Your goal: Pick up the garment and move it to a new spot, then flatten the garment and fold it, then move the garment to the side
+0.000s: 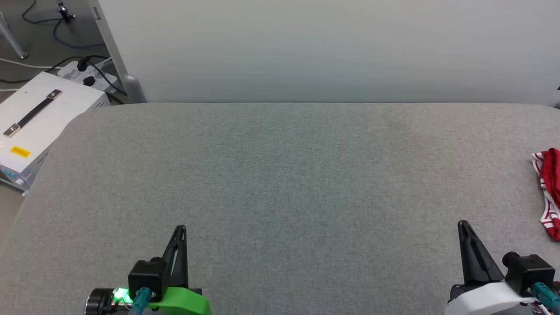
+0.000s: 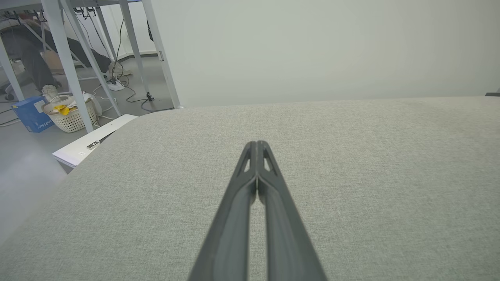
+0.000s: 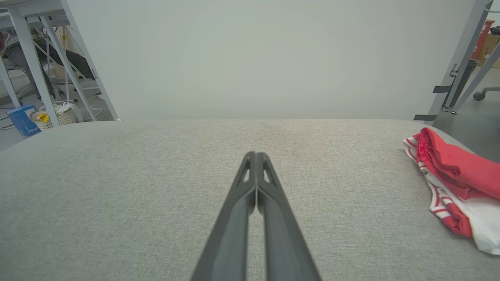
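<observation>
At the counter's (image 1: 280,175) right edge, the bunched garment (image 1: 552,192) lies at two o'clock from the nearer right tool (image 1: 463,226), which, like the left tool (image 1: 180,229), is pressed together, empty.

Crumpled red fabric shirt with white panels and red-and-white striped trim (image 1: 550,192), bunched in a loose, unflattened heap. Lies at the far right edge of the grey woven-fabric surface (image 1: 280,183), cut off by the head view's border; red folds uppermost, white and striped parts beneath.
</observation>
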You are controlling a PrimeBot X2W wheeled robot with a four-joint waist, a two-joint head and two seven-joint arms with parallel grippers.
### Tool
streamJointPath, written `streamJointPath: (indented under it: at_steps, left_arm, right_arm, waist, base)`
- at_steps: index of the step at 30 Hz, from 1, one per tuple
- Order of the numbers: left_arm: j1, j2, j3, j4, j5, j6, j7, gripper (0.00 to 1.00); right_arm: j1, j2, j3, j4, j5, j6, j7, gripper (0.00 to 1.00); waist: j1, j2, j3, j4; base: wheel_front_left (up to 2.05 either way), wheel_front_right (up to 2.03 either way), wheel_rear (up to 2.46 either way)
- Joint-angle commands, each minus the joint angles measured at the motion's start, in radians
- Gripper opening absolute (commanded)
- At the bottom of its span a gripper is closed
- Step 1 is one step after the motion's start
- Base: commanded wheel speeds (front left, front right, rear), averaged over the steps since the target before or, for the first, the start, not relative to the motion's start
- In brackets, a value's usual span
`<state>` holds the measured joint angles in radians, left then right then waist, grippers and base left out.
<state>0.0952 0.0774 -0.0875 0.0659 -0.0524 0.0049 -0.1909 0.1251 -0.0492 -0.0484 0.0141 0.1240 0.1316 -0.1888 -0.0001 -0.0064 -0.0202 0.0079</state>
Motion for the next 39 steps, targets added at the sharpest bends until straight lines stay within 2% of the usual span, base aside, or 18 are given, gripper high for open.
streamJointPath:
  at_steps: [1,39]
  left_arm:
    - [-0.021,-0.004,0.006,-0.005,0.006,-0.001,0.008,0.00]
    - [-0.056,-0.015,0.045,-0.034,0.028,-0.003,0.095,0.00]
  right_arm:
    - [-0.019,-0.001,0.003,-0.003,-0.014,0.000,0.006,0.00]
    - [-0.069,-0.001,0.025,-0.008,-0.066,-0.001,0.092,0.00]
  waist:
    - [0.0001,0.0017,0.000,0.000]
    - [0.0001,0.0039,0.010,-0.004]
  base:
    - [0.00,0.00,0.00]
    - [0.00,0.00,0.00]
